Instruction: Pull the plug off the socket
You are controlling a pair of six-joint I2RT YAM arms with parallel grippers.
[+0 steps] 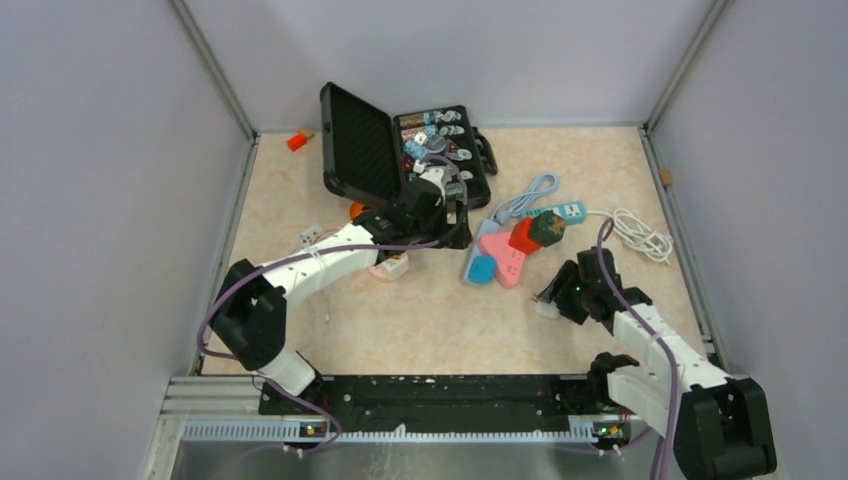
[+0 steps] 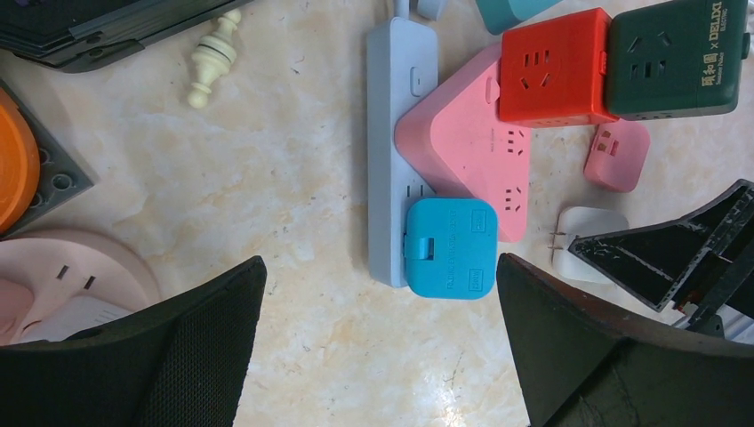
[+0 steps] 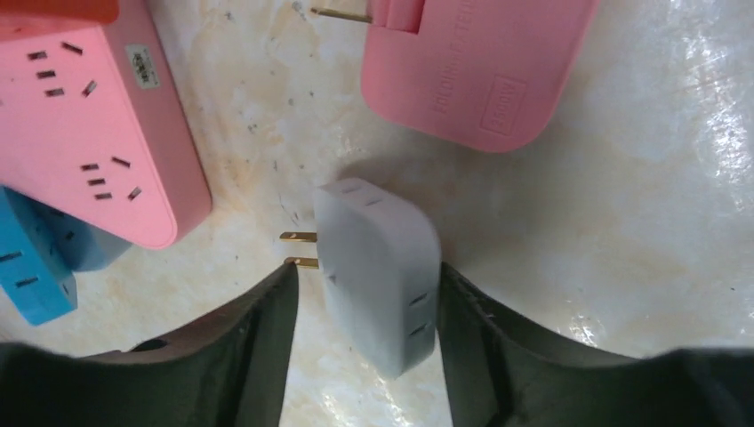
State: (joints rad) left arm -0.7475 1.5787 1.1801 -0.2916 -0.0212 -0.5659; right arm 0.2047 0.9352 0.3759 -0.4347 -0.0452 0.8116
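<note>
Left gripper (image 2: pixel 381 260) hangs wide open above square blue plastic plug (image 2: pixel 449 247), which sits in pale grey power strip (image 2: pixel 391 98). Right gripper (image 3: pixel 366 267) straddles white plastic two-prong plug (image 3: pixel 373 227), free of any socket, lying on marbled bench (image 3: pixel 622 178). Its jaws are part-open, slack on one side. Likely the release step. Next calls for lifting clear without nudging it.

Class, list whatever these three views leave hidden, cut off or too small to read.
- Top view: items in the case are too small to identify.
- Top view: the left arm covers part of the round socket.
- Right wrist view: the top edge cuts off the pink plug.
- Left wrist view: the corner cuts off the green cube.
</note>
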